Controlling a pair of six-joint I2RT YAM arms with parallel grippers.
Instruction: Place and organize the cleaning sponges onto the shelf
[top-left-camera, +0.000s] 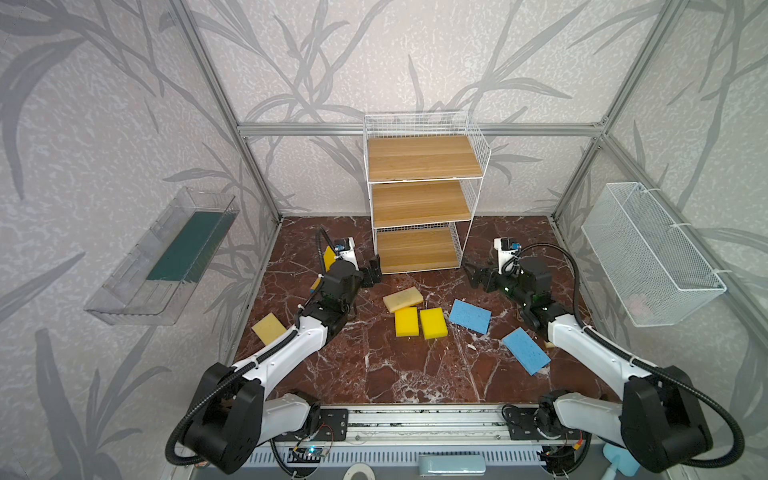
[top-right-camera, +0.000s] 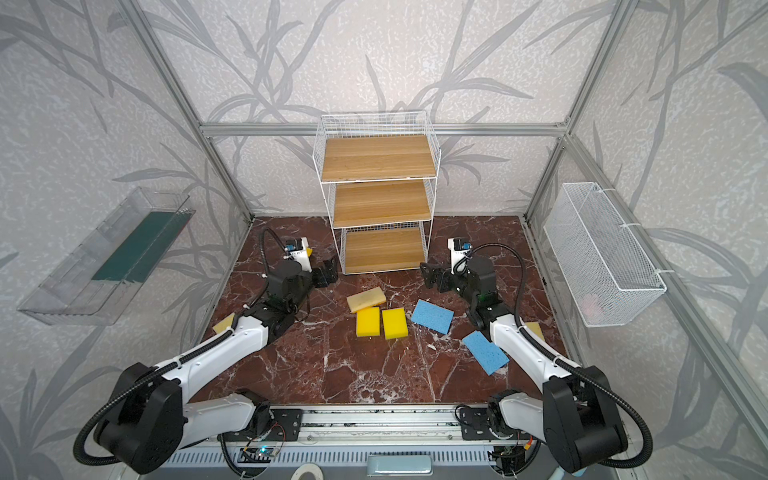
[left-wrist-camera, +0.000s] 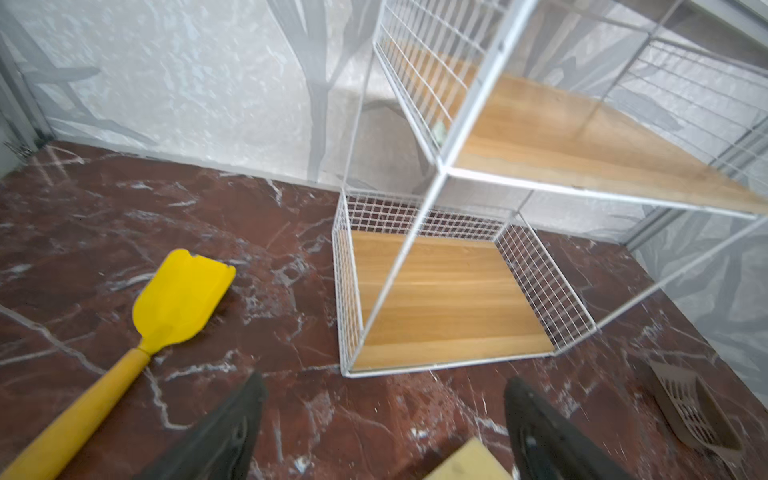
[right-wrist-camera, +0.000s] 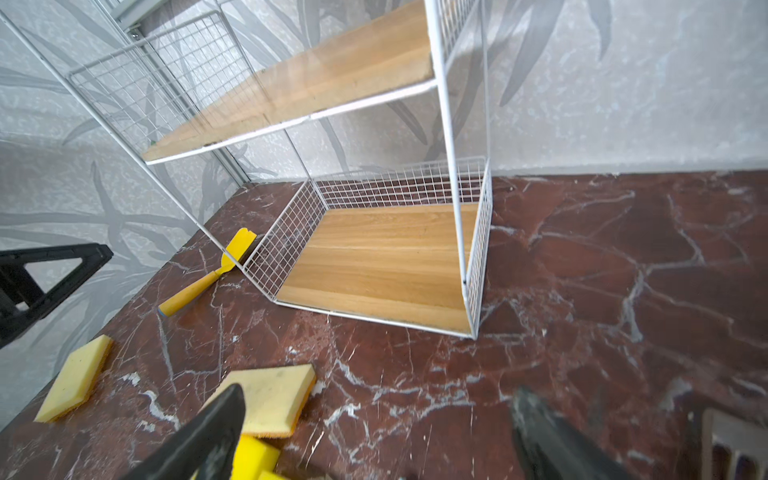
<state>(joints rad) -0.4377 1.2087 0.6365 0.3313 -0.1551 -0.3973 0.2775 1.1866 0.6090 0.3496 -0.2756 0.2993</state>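
The white wire shelf (top-left-camera: 419, 199) (top-right-camera: 380, 199) stands at the back with its three wooden boards bare. On the marble floor in front lie a beige-topped sponge (top-left-camera: 402, 299) (right-wrist-camera: 266, 397), two yellow sponges (top-left-camera: 406, 321) (top-left-camera: 433, 323) and two blue sponges (top-left-camera: 470, 316) (top-left-camera: 526, 350). Another beige sponge (top-left-camera: 269, 328) lies beside the left arm, and one (top-right-camera: 534, 330) peeks out behind the right arm. My left gripper (top-left-camera: 374, 270) (left-wrist-camera: 385, 381) hovers open by the shelf's lower left corner, empty. My right gripper (top-left-camera: 473, 276) (right-wrist-camera: 380, 392) is open and empty by the lower right corner.
A yellow toy shovel (left-wrist-camera: 183, 299) (right-wrist-camera: 208, 282) lies left of the shelf. A brown slotted scoop (left-wrist-camera: 690, 411) lies to the shelf's right. A clear tray (top-left-camera: 166, 257) hangs on the left wall and a white mesh basket (top-left-camera: 648, 253) on the right wall.
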